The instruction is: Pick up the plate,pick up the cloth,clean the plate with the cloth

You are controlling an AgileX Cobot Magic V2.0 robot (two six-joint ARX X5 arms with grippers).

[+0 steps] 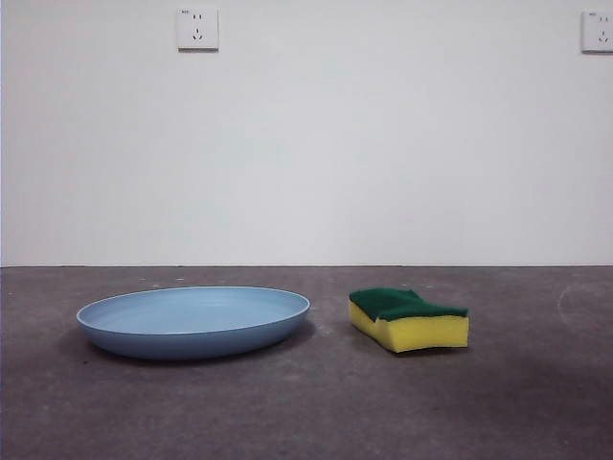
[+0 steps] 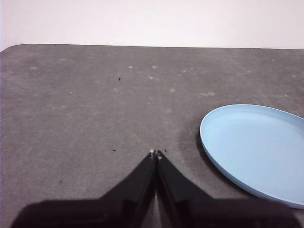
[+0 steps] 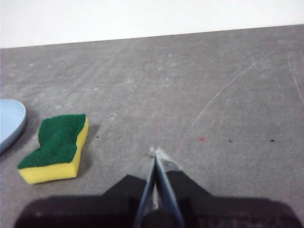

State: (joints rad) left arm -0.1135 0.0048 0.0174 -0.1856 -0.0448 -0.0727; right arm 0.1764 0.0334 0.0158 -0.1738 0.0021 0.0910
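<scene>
The light blue plate (image 1: 194,321) lies flat on the dark grey table, left of centre in the front view. It also shows in the left wrist view (image 2: 256,147) and as an edge in the right wrist view (image 3: 9,123). The cloth, a yellow sponge with a green scouring top (image 1: 409,319), lies to the right of the plate, apart from it, green side up; it shows in the right wrist view (image 3: 56,147). My left gripper (image 2: 156,153) is shut and empty above the table beside the plate. My right gripper (image 3: 156,152) is shut and empty beside the sponge.
The table (image 1: 306,412) ends at a white wall with two sockets (image 1: 197,29). The table's rounded far corner shows in the left wrist view (image 2: 14,47). Neither arm shows in the front view.
</scene>
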